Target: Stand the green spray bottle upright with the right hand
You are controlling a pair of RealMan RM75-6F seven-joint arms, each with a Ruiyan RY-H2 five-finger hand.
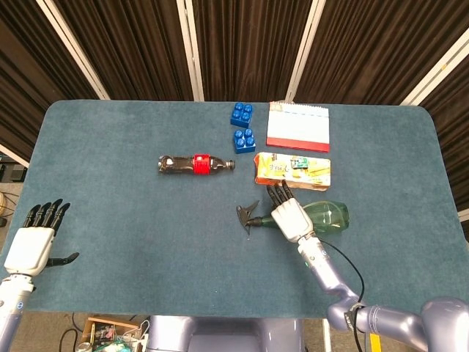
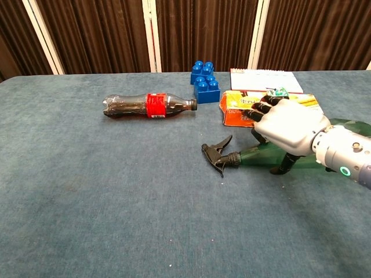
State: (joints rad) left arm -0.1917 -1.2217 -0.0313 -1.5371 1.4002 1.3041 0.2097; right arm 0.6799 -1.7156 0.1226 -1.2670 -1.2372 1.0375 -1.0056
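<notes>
We can't see the middle of the green translucent plastic spray bottle (image 1: 330,215) from the head view, since the white right hand (image 1: 289,217) sits over it; only the black trigger nozzle (image 1: 249,215) and the fat end stick out. From the chest view that same hand (image 2: 288,128) hides most of the bottle's body (image 2: 258,155), and the right edge chops off its base. Whether the fingers actually close around it, we can't tell. The print on the orange flat snack box (image 1: 292,170) is too small to read. The white left hand (image 1: 29,246) only shows in the head view, its arm cut off at the bottom.
</notes>
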